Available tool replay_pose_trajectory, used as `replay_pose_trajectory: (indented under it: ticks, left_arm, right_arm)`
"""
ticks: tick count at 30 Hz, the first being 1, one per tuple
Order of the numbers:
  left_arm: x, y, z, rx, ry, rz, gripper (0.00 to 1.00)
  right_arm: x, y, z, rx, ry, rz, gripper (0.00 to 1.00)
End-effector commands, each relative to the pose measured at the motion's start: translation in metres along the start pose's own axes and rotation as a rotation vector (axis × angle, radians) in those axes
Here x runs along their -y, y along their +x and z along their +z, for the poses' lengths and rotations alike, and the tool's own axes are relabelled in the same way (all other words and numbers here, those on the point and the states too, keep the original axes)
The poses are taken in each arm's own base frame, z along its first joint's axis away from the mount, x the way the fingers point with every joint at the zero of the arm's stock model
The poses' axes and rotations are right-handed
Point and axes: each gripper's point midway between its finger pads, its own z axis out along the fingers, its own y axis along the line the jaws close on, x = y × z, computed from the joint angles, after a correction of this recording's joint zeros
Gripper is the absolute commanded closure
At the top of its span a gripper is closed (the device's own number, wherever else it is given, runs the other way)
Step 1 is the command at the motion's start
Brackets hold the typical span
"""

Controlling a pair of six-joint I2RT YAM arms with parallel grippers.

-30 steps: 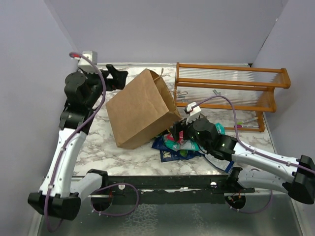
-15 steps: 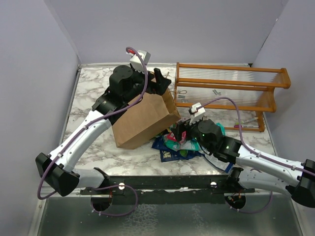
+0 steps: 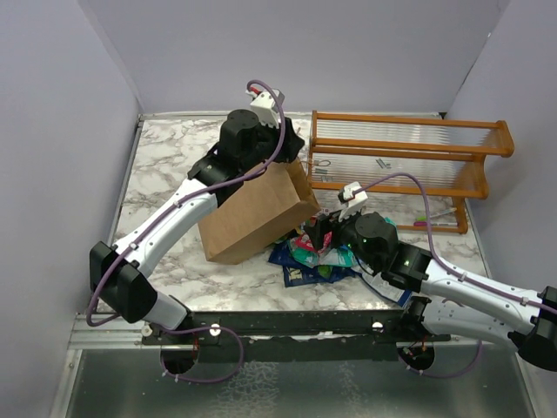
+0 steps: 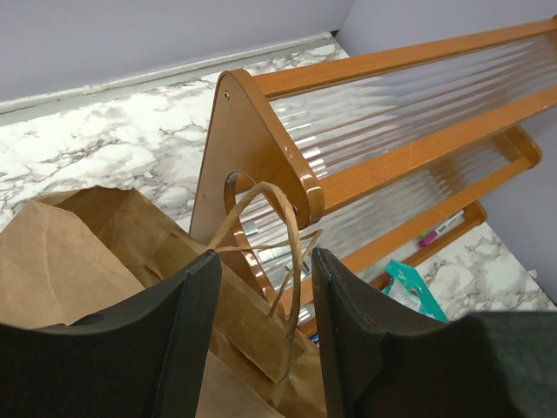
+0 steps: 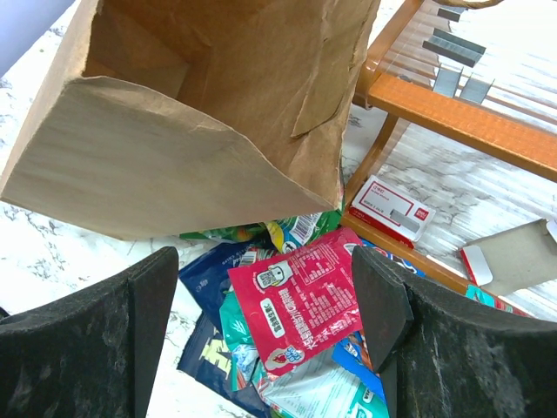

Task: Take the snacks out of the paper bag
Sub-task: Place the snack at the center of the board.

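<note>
One paper bag (image 3: pixel 252 209), one wooden rack (image 3: pixel 400 144), at least four snack packets (image 5: pixel 300 300)

Grey-veined white marble worktop (image 3: pixel 165 187) carrying a bag, a heap of snacks and a rack.
The brown paper bag (image 3: pixel 248 213) lies on its side near the middle, with its open mouth turned to the right. Just in front of that mouth the snacks (image 3: pixel 318 261) lie in a loose, overlapping heap: a pink-red one on top, dark blue and green ones under it. The bag's lower lip overhangs the heap's far edge. The wooden rack (image 3: pixel 400 161) stands along the far right of the worktop, just beside the bag's mouth. By the rack's near rail lie a small red-and-white box (image 5: pixel 390 207) and a grey card (image 5: pixel 513 252).
</note>
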Motion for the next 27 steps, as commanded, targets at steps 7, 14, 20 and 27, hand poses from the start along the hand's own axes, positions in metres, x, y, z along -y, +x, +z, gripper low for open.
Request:
replay_pose_trajectory:
  ticks: [7, 14, 20, 27]
  left_arm:
    - [0.004, -0.033, -0.007, 0.077, -0.02, 0.039, 0.83]
    - [-0.024, -0.053, -0.042, 0.139, -0.2, 0.088, 1.0]
    - [-0.052, -0.08, -0.11, 0.279, -0.395, 0.098, 1.0]
    - [-0.09, -0.056, -0.175, 0.356, -0.589, 0.035, 1.0]
  right_arm:
    - [0.005, -0.008, -0.003, 0.037, 0.02, 0.009, 0.21]
    - [0.027, -0.036, -0.017, 0.12, 0.125, -0.041, 0.17]
    - [0.039, -0.069, -0.036, 0.234, 0.179, -0.005, 0.14]
    - [0.045, -0.098, -0.053, 0.338, 0.192, 0.022, 0.15]
